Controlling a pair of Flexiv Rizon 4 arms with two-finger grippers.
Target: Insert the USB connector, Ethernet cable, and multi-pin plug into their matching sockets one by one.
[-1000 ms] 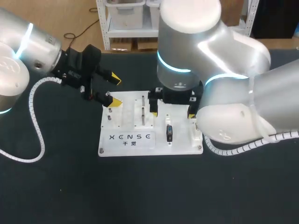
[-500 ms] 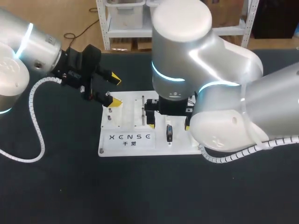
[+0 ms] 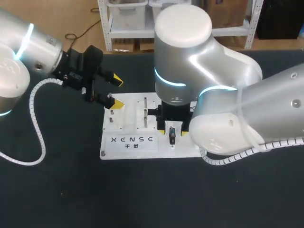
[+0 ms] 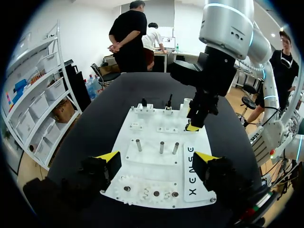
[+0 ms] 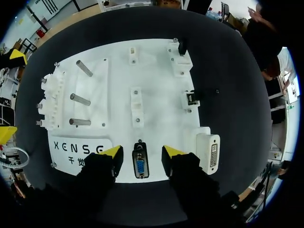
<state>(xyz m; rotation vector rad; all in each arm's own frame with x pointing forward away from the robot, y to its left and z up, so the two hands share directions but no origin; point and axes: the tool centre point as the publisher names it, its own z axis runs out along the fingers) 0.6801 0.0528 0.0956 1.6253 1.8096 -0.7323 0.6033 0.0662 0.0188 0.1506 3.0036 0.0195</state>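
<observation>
The right gripper (image 5: 141, 153) holds its 2 yellow-tipped fingers moderately apart, 1 on each side of the blue-faced multi-pin plug (image 5: 140, 167). A sliver of white shows between each tip and the plug, so neither finger seems to touch it. The plug stands at the near edge of the white board (image 5: 156, 76), just beside a white socket block (image 5: 213, 154) with a pin-grid face at the board's corner. 2 small dark fittings on the board's right edge may be the other connectors, but they are too small to name. In the head view the right arm (image 3: 190, 71) reaches in from the right, its wrist pointing straight down over the board; its bulk hides the board's right rear part. The left gripper (image 4: 159, 159) is spread wide and holds nothing, poised above the board's end near a row of small gears (image 4: 142, 192), with 3 metal pegs (image 4: 161, 147) ahead of it. The left arm (image 3: 23, 52) comes in from the left, angled down, with its base cut off.
</observation>
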